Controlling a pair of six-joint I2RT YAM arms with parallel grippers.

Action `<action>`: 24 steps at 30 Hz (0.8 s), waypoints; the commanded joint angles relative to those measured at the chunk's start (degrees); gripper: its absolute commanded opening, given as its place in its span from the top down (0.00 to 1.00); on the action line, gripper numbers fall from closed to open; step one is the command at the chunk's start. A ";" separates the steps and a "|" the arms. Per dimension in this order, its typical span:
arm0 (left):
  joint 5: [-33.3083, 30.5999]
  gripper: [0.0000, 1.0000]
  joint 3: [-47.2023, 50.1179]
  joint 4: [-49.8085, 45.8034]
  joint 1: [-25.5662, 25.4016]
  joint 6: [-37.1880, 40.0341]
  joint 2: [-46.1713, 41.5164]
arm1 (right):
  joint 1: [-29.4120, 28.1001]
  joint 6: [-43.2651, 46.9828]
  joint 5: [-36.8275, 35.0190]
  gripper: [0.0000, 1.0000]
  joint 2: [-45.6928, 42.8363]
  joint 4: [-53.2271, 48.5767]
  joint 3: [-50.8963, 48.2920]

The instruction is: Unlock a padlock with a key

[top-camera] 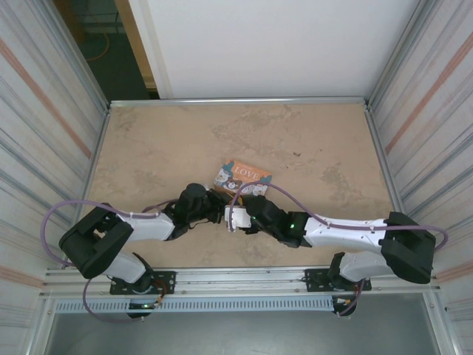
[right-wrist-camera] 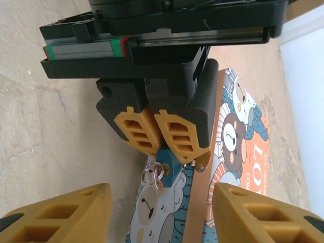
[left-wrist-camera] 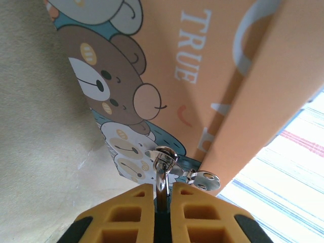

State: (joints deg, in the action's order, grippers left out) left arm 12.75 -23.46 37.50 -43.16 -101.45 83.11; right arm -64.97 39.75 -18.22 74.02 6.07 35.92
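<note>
The small blue padlock (right-wrist-camera: 171,163) is pinched between the yellow fingers of my left gripper (right-wrist-camera: 159,147), which is shut on it. Its silvery shackle (left-wrist-camera: 162,174) runs up from between those fingers (left-wrist-camera: 131,210) through the metal hasp (left-wrist-camera: 166,156) on the picture box's edge. A key with small rings (right-wrist-camera: 154,173) sticks out of the padlock's lower face. My right gripper (right-wrist-camera: 159,217) faces the padlock from just below, jaws apart on either side and nothing between them. From above, both grippers (top-camera: 214,200) (top-camera: 235,217) meet at the box's near corner.
The orange picture box with cartoon bears (top-camera: 244,175) lies on the tan table (top-camera: 162,148) just beyond the grippers. A round silver clasp tab (left-wrist-camera: 205,179) sits beside the hasp. Corrugated walls (top-camera: 44,133) fence the table on both sides.
</note>
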 commanded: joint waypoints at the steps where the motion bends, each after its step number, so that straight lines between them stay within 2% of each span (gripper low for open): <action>1: -0.70 1.00 0.61 1.97 -0.26 -0.26 -1.93 | 0.06 0.16 -0.95 0.54 1.35 1.95 1.90; 10: -0.81 1.00 0.73 2.15 -0.26 -0.33 -1.90 | 0.61 -0.19 -2.79 0.71 3.85 5.56 1.40; 24: -0.98 1.00 1.05 2.07 -0.26 -0.06 -1.98 | 1.11 -1.29 -3.53 0.81 7.21 6.28 1.89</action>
State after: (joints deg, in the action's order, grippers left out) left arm 12.73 -22.72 37.52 -43.16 -101.45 83.05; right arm -64.36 39.51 -20.18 80.31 11.20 36.01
